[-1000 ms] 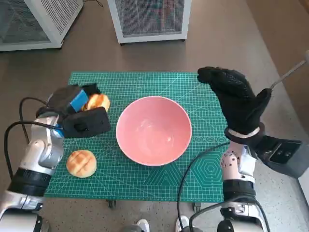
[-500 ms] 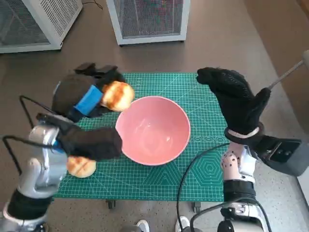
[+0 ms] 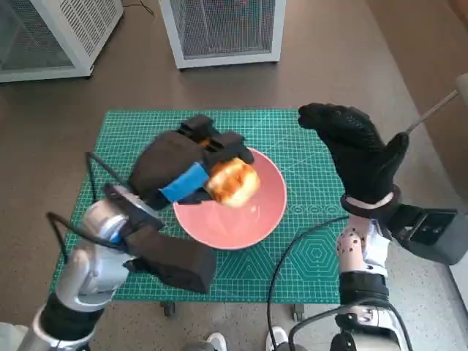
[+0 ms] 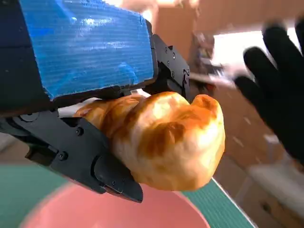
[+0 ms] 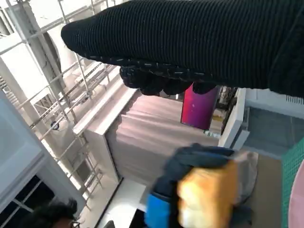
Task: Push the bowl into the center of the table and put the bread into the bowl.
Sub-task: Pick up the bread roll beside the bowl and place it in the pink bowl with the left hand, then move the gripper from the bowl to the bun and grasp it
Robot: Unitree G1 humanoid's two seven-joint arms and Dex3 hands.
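Left hand (image 3: 191,164) covering the bowl's (image 3: 263,212) near-left rim, right hand (image 4: 280,90) blurred, perhaps open

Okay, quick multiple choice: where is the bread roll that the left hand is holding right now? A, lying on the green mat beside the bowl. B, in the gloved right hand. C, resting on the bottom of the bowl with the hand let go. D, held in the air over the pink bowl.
D: the left hand grips the bread roll above the pink bowl, not yet released.
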